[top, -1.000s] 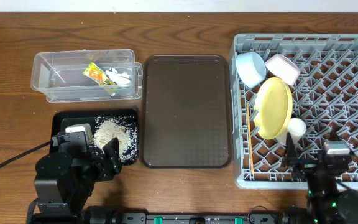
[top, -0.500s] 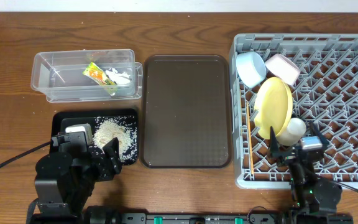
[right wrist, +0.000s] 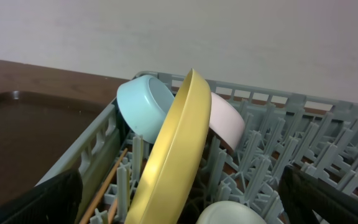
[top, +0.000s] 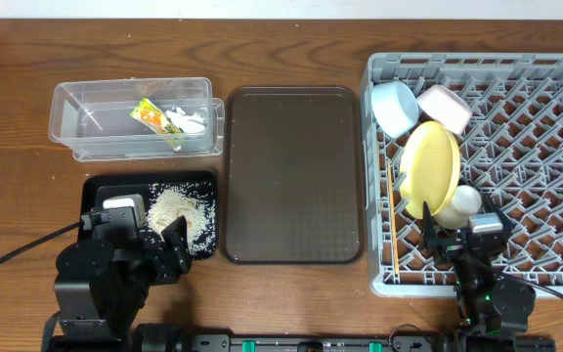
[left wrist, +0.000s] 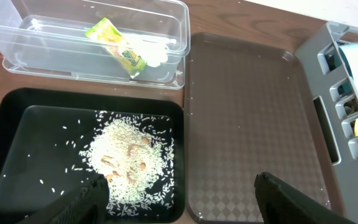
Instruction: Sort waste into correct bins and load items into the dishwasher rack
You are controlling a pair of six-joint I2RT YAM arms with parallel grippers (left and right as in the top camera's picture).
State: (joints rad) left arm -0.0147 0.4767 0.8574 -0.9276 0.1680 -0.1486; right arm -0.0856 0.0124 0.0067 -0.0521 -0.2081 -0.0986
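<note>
The grey dishwasher rack [top: 536, 117] at the right holds the light blue bowl [top: 395, 106], white bowl [top: 445, 106], yellow plate [top: 430, 168] on edge, pale cup [top: 462, 202] and chopsticks [top: 392, 220]. My right gripper [top: 457, 240] is open at the rack's front. In the right wrist view its fingers [right wrist: 179, 205] stand either side of the plate [right wrist: 179, 143] and cup [right wrist: 229, 214]. The clear tub [top: 86, 137] holds the snack wrapper [top: 151, 115] and paper scraps [top: 189, 119]. The black tray [top: 101, 191] holds the rice [top: 179, 210]. My left gripper [left wrist: 185, 202] is open and empty over the black tray's front right corner.
The large brown serving tray [top: 293, 176] lies between the bins and the rack, with nothing on it. The table's front edge is close behind both arms. A black cable [top: 8, 259] runs off at the front left.
My right gripper has moved left along the rack's front, from the front right to the cup and plate. The left arm has not moved.
</note>
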